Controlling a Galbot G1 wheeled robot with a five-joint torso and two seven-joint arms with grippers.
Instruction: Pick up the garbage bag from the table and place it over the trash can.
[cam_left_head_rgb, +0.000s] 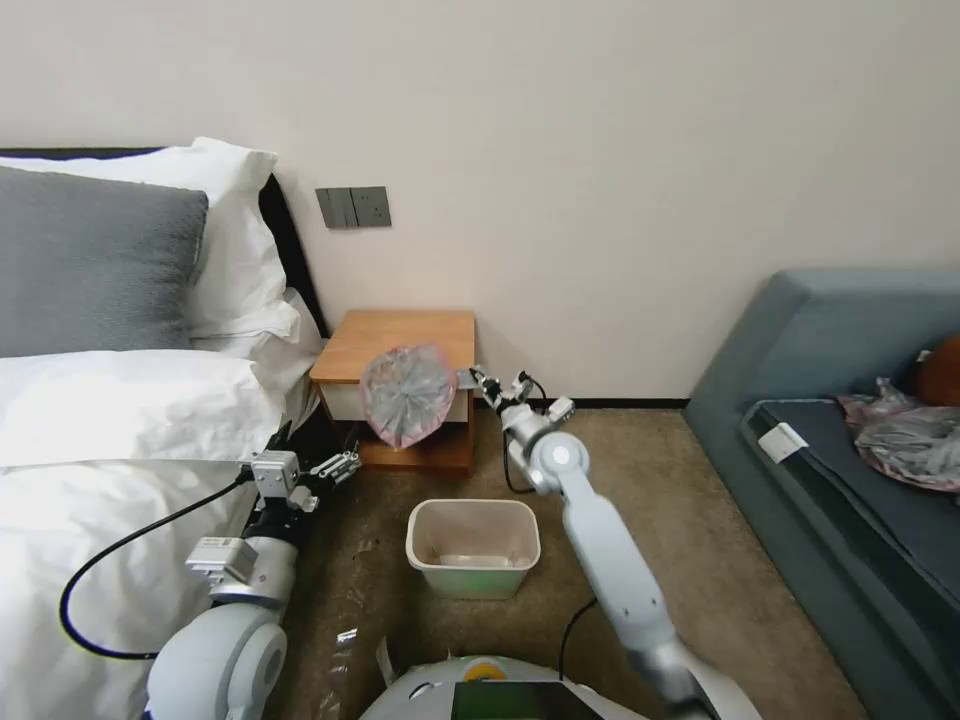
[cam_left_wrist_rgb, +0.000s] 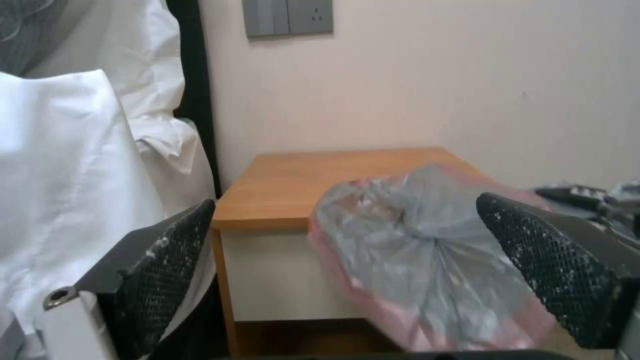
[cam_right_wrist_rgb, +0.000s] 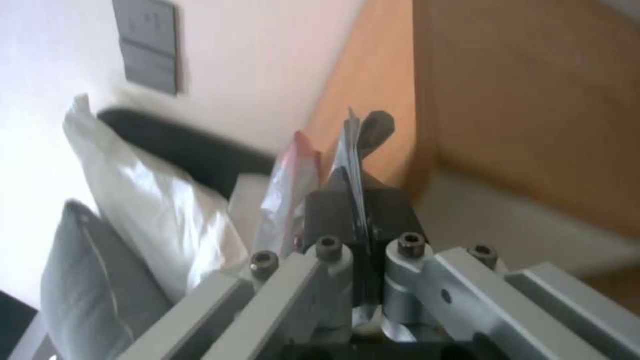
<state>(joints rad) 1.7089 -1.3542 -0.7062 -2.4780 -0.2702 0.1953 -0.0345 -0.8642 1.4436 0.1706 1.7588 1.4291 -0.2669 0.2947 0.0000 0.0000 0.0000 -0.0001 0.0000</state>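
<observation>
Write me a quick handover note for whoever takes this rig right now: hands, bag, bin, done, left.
Right hand: shut on the garbage bag, holding it by its edge at the front of the table.
Left hand: open, raised beside the bed, facing the bag.
Trash can: on the carpet in front of the table, no liner in it.
Done: bag gripped.
Left: carry the bag to the can, open it over the rim.

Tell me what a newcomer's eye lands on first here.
First the garbage bag, grey with a pink rim, hanging in front of the table, pinched at its edge by the shut right gripper. Next the trash can, standing open on the carpet below it. The left gripper waits open beside the bed, pointed at the bag.
</observation>
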